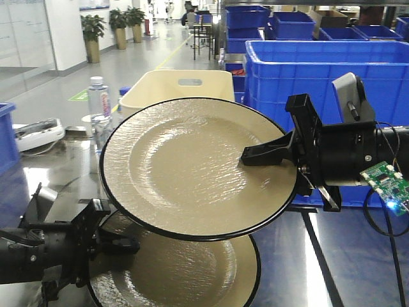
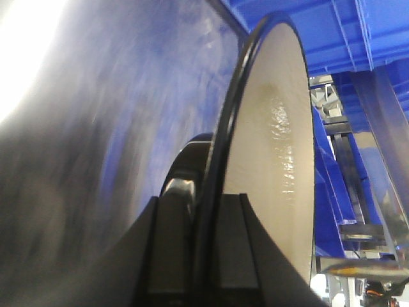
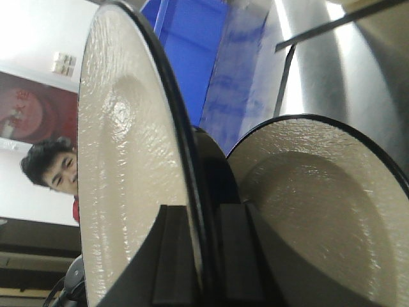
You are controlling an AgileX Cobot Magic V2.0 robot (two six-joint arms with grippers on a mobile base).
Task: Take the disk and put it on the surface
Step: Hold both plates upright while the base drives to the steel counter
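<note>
Upper plate (cream, textured, black-rimmed) hangs tilted in the air, its right edge pinched between the fingers of the right gripper. The right wrist view shows that rim clamped between both pads. Below and partly hidden by it is the lower plate, low at the dark glossy tabletop; whether it touches is unclear. The left gripper is closed on its left rim, which the left wrist view shows edge-on between the fingers. Blue crates stand behind, beside a cream tub and a water bottle.
</note>
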